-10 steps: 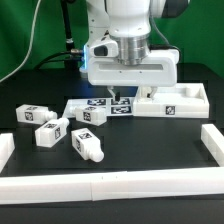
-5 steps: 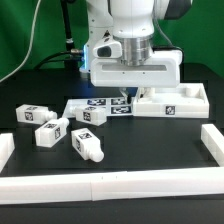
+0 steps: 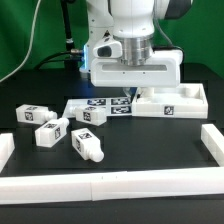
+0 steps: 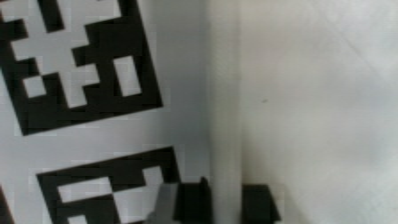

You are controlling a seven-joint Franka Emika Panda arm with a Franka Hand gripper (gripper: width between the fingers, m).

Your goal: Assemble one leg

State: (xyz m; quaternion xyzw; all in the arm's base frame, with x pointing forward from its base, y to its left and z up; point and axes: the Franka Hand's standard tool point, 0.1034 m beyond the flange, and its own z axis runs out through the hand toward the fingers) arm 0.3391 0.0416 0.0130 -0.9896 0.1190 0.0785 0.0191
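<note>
White, matte plastic makes up nearly everything on the black table (image 3: 150,150). The legs (image 3: 50,133) are short, chunky square-sided blocks with a round end, each with a black-and-white tag. The table top (image 3: 180,103) is a squarish slab with a raised rim and one tag on its front face. Four legs lie loose on their sides towards the exterior view's left, well apart from the arm. One leg (image 3: 32,115) lies furthest left, and another (image 3: 88,145) is angled nearest the low white wall (image 3: 100,185) that fences the front. A fourth (image 3: 92,115) rests against the front edge of the marker board (image 3: 100,106). The table top sits just beside the marker board on the exterior view's right. The broad white gripper (image 3: 125,96) hangs low over the seam between the two and leaves the board's rear edge in view. In the wrist view the marker board (image 4: 89,130) shows large, blurred tags. Beside it is a plain pale surface (image 4: 320,100), with a soft vertical ridge between them. The dark fingertips (image 4: 191,200) of the gripper (image 4: 226,203) stand slightly apart with a pale strip between them. They pinch it. No leg is in its grasp.
</note>
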